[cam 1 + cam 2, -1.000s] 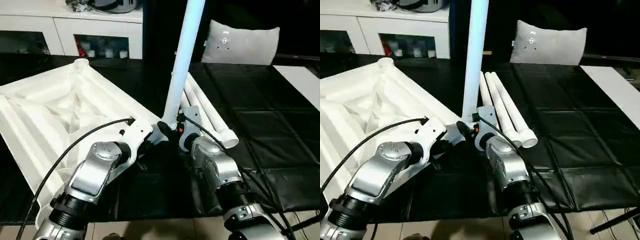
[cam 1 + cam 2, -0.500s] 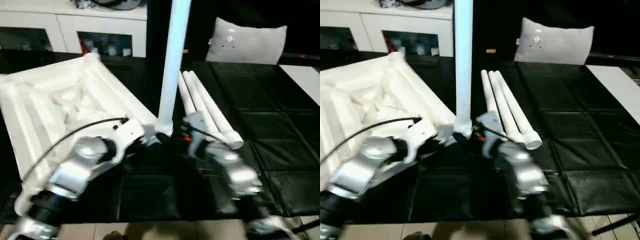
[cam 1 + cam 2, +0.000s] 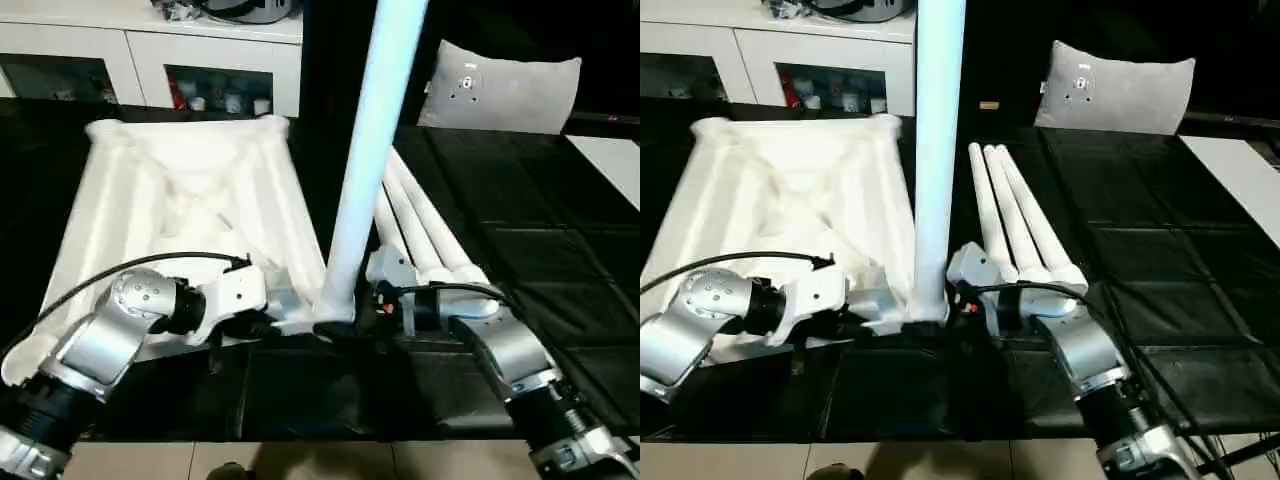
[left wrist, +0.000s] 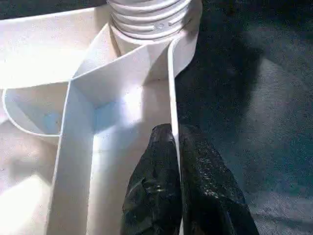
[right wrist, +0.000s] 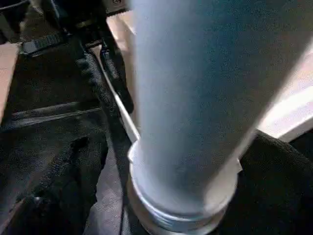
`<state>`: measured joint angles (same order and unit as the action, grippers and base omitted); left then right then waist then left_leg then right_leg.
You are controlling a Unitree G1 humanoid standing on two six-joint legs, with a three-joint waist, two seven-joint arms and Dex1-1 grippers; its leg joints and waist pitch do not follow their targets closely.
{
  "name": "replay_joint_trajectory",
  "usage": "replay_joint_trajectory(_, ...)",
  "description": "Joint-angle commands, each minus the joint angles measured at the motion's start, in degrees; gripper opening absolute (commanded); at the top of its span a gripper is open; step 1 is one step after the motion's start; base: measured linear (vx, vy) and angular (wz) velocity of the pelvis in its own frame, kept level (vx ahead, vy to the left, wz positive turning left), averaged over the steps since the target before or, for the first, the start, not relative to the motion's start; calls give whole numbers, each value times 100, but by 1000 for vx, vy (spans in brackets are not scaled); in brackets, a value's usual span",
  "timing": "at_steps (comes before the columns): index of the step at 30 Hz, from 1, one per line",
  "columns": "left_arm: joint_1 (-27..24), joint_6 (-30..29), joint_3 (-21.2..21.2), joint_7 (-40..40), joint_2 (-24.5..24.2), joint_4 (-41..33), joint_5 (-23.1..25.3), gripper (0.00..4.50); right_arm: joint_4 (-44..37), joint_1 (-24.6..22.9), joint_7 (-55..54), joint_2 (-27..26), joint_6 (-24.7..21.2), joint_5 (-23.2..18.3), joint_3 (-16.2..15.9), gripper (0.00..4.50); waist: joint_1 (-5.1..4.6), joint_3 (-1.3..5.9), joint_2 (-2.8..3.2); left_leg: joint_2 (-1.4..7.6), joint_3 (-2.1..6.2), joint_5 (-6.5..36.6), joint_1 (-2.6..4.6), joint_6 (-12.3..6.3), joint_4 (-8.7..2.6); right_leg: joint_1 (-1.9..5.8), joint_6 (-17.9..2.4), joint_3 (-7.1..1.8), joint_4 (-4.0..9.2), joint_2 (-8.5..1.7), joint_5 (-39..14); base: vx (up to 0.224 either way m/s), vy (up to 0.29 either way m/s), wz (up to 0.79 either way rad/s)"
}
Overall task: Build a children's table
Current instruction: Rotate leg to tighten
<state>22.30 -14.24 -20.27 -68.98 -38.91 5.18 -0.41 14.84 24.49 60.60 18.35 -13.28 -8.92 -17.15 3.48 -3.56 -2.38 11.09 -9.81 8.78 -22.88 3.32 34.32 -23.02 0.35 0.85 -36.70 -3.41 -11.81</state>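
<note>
The top lies ribbed side up on the left part of the black mat. One leg stands upright in the top's near right corner socket. Three legs lie side by side on the mat, just right of it. The left gripper is clamped on the top's thin edge wall beside that socket. The right gripper stands wide apart around the base of the upright leg.

The top is white ribbed plastic, smooth and faintly glossy. The legs are smooth white tubes. The mat is black, quilted and slightly shiny. The forearms are brushed silver metal.
</note>
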Motion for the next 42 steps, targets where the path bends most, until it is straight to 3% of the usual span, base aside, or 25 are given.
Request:
replay_joint_trajectory(1,58,166,-195,-225,-42,-13,37,0,74,84,128,58,-90,-74,-22,417,-17,380,108,170,43,1881,203,245,-453,158,-1152,-172,467,-331,-1174,0,0,0)
replay_joint_trajectory(15,35,334,-151,-369,-59,139,25,0,172,69,337,-14,-371,-221,-20,291,-12,391,92,177,31,1830,216,253,-445,153,-1188,-170,461,-332,-1161,0,0,0)
replay_joint_trajectory(20,-107,20,-3,-190,30,-93,-160,0,109,-27,206,-163,-600,-320,-19,277,-17,392,80,174,34,1824,211,263,-449,157,-1200,-167,453,-326,-1128,0,0,0)
replay_joint_trajectory(22,-288,-492,226,222,246,-420,-336,0,165,-120,-309,-475,-771,-221,-38,273,-39,359,105,177,40,1950,208,318,-474,137,-1213,-159,460,-323,-1274,0,0,0)
replay_joint_trajectory(24,-356,-797,323,484,386,-595,-365,0,245,-140,-648,-673,-877,-143,-33,272,-66,353,85,171,44,2146,231,370,-476,121,-1162,-164,478,-320,-1588,0,0,0)
replay_joint_trajectory(25,-409,-1401,473,1003,731,-903,-399,0,469,-99,-1311,-1146,-1054,-140,125,272,-128,324,84,167,69,2441,239,478,-485,101,-1050,-175,509,-340,-2145,0,0,0)
replay_joint_trajectory(26,-404,-1646,505,1224,908,-1026,-392,0,586,-48,-1592,-1369,-1095,-159,214,272,-191,300,37,142,98,2621,231,526,-481,82,-955,-158,574,-357,-2635,0,0,0)
replay_joint_trajectory(28,-372,-1950,523,1506,1151,-1147,-357,0,760,46,-1967,-1643,-1155,-174,334,272,-246,321,27,136,137,2648,213,558,-472,106,-775,-144,594,-383,-3020,0,0,0)
replay_joint_trajectory(30,-337,-2143,522,1685,1314,-1210,-315,0,876,119,-2207,-1807,-1204,-180,415,272,-273,312,31,131,143,2665,216,542,-473,79,-711,-138,625,-370,-3090,0,0,0)
replay_joint_trajectory(31,-304,-2274,518,1821,1444,-1241,-270,0,971,179,-2380,-1929,-1234,-191,482,272,-298,314,42,130,143,2799,260,514,-451,26,-694,-144,655,-357,-3092,0,0,0)
replay_joint_trajectory(32,-77,-2667,621,2520,2016,-1140,-64,0,1333,397,-3028,-2297,-1277,-200,737,272,-330,309,27,123,145,2809,246,506,-453,33,-692,-138,662,-348,-3083,0,0,0)
replay_joint_trajectory(35,264,-2966,853,3464,2710,-846,127,0,1748,618,-3684,-2608,-1230,-50,960,272,-350,309,38,103,155,3016,317,559,-422,-18,-566,-91,719,-325,-3230,0,0,0)
replay_joint_trajectory(38,516,-2929,939,3949,2894,-543,319,0,1954,684,-3956,-2694,-1072,94,1046,272,-336,347,32,114,165,2881,231,461,-489,75,-605,-79,690,-312,-2585,0,0,0)
replay_joint_trajectory(40,624,-2913,955,4045,2841,-421,390,0,2024,690,-3981,-2701,-962,59,1139,272,-314,349,50,98,132,2944,298,410,-455,5,-644,-105,720,-313,-2540,0,0,0)
replay_joint_trajectory(41,669,-2924,976,4042,2777,-371,389,0,2048,689,-3996,-2694,-862,25,1214,328,-312,351,45,100,129,2914,284,393,-456,20,-657,-108,715,-315,-2491,0,0,0)
replay_joint_trajectory(42,669,-2924,976,4042,2777,-371,389,0,2048,689,-3996,-2694,-862,25,1214,342,-301,352,50,103,127,2867,275,380,-460,27,-672,-112,714,-321,-2434,0,0,0)
